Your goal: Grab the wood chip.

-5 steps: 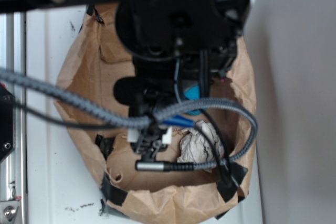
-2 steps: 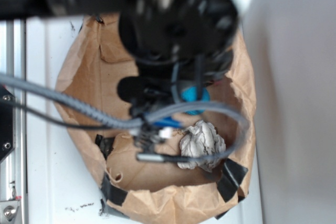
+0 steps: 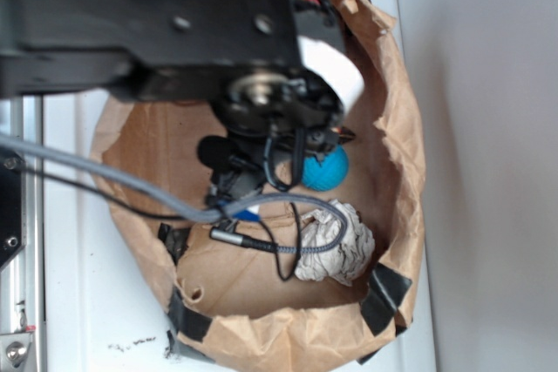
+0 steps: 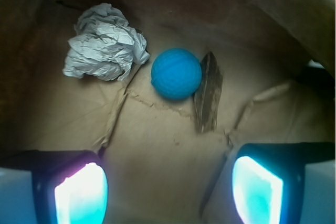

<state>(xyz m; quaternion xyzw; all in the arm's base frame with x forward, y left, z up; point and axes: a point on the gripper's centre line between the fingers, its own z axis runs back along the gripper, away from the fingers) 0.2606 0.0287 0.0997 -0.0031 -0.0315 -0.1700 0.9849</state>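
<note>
My gripper hangs with its 2 glowing fingers spread wide and empty at the bottom of the wrist view, above the floor of the crumpled brown paper bag. The flat dark-brown pointed wood chip lies right of centre, its edge touching the dimpled blue ball, with the crumpled whitish paper wad at upper left. I judge that closing carelessly could nudge the ball or pinch a paper fold instead. I can read no writing or labels anywhere.
</note>
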